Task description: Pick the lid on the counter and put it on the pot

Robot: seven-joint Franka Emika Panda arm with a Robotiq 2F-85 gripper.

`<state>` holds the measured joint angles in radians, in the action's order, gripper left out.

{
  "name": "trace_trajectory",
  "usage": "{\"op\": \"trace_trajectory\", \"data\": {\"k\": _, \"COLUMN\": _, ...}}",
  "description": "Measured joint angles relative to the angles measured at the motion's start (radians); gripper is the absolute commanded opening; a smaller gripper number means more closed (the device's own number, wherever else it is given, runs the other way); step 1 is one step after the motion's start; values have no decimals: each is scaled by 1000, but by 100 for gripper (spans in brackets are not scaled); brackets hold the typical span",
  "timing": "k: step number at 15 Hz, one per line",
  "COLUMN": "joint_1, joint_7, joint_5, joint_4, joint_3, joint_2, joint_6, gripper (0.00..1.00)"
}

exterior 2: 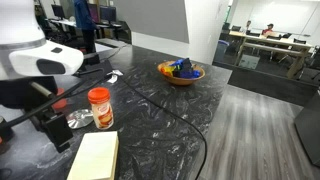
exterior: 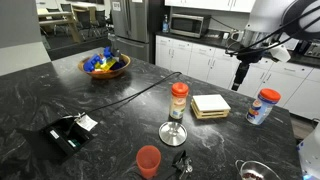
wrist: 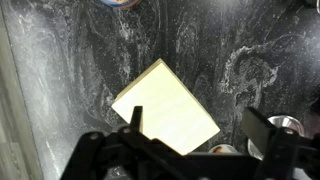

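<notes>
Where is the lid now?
In an exterior view, the lid stands on the counter just nearer the camera than the red-capped bottle, between it and the red cup.

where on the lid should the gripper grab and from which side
Probably the central knob of the lid, from straight above: it lies flat on the counter, knob up, and the rim sits too low to pinch. Mind the red-capped bottle standing close behind it in an exterior view.
</notes>
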<state>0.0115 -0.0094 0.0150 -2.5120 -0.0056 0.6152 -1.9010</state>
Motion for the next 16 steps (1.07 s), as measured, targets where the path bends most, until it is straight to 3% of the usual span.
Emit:
{"op": "trace_trajectory", "data": {"k": 13, "joint_1": 1, "joint_7": 0, "joint_5": 0, "joint_4": 0, "joint_3": 1, "joint_2": 0, "joint_6": -1, "gripper": 100}}
{"op": "trace_trajectory", "data": {"k": 16, "joint_1": 21, "joint_7": 0, "joint_5": 0, "joint_4": 0, "joint_3": 27, "joint_2": -6, "joint_6": -19, "gripper": 100}}
